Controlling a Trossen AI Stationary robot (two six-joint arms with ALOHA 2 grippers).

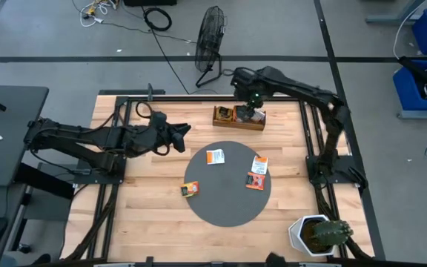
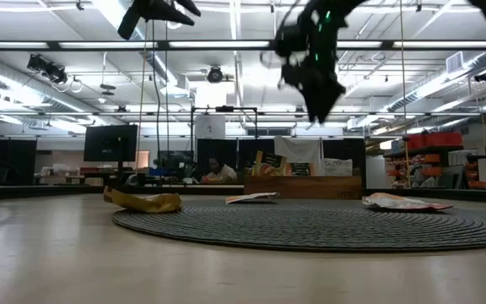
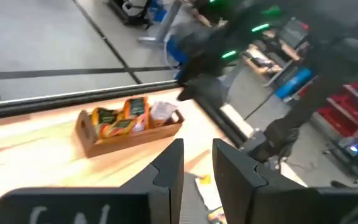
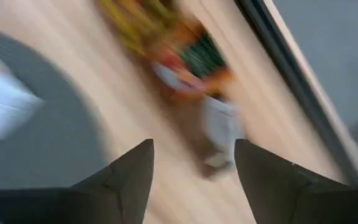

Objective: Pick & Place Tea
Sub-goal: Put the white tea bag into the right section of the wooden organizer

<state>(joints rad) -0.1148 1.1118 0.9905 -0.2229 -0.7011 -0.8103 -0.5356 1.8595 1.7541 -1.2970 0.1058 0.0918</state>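
Tea sachets (image 1: 257, 173) flat on round mat (image 1: 227, 204), others in tray (image 1: 239, 118)

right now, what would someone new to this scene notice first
The round dark grey mat at the table's middle, with four small flat tea sachets on it: a white one, two by its right edge, and an orange one at its left. Behind it, the right pincer hangs open over the long brown wooden tray holding more sachets.

R tool (image 4: 191, 171) fingers spread wide, nothing between 'em. Just past the tips: blurred tray (image 4: 194, 134) w/ orange, yellow, green sachets (image 4: 185, 59) inside. Dark round mat (image 4: 48, 143) beside the tray; pale sachet (image 4: 5, 102) on it. Wood surface (image 4: 138, 112) under all.
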